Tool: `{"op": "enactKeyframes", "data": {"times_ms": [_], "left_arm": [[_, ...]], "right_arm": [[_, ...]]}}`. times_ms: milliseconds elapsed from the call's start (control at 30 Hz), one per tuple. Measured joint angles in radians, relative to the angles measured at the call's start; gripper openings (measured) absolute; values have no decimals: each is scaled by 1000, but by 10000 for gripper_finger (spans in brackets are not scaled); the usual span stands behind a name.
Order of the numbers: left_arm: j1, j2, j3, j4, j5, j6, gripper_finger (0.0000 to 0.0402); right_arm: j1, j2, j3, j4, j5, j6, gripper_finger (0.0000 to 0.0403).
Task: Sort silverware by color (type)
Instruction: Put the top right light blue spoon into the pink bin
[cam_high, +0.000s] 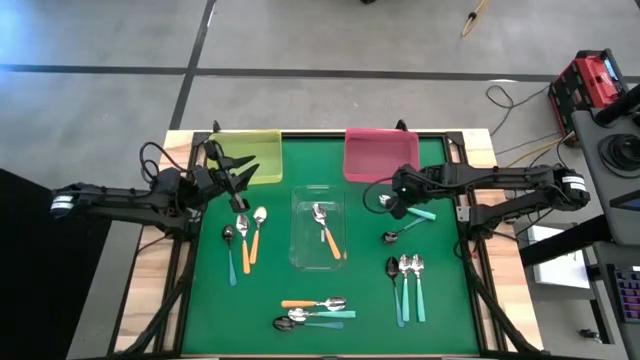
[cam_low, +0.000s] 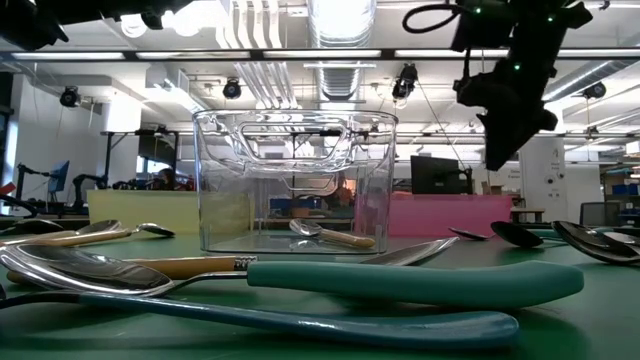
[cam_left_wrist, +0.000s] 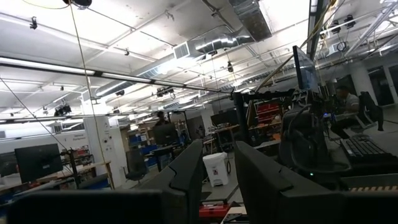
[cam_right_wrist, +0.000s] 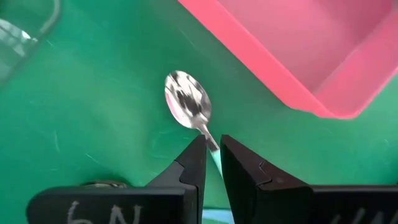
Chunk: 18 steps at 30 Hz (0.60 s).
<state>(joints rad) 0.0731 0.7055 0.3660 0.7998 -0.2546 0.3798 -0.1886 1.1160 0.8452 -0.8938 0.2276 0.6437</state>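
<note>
Teal-handled spoon (cam_right_wrist: 188, 103), lying below the right pincer (cam_right_wrist: 211, 163). The narrow neck below the shiny bowl sits below the nearly closed, empty fingers, on the green worktop (cam_high: 300, 290) and just beside the pink tray (cam_high: 372, 153). The bowl is bright and mirror-like; the teal handle runs back under the pincer and is mostly hidden in the right wrist view.

Risk: a hold on the thin neck, not the handle, could let the spoon pivot or slip out during a carry, most likely if the arm swings quickly. It could then land on the worktop or strike the tray wall.

Other spoons lie about the worktop: one orange-handled spoon (cam_high: 326, 228) inside the clear tray (cam_high: 300, 255) at centre, a mixed group (cam_high: 246, 238) on the left, three teal-handled spoons (cam_high: 406, 282) on the right, a dark-bowled spoon (cam_high: 398, 234) near the right pincer, and a mixed cluster (cam_high: 315, 312) at the front edge.

The left pincer (cam_high: 238, 172) hovers beside the yellow tray (cam_high: 262, 150), fingers narrowly parted and holding nothing.
</note>
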Motion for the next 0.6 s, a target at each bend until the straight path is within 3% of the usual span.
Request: {"op": "enactKeyframes", "data": {"times_ms": [367, 600], "left_arm": [[0, 0, 0, 0, 0, 0, 77], [0, 0, 0, -1, 0, 0, 77]], "right_arm": [[1, 5, 0, -8, 0, -41, 38], [1, 117, 0, -15, -25, -92, 38]]}}
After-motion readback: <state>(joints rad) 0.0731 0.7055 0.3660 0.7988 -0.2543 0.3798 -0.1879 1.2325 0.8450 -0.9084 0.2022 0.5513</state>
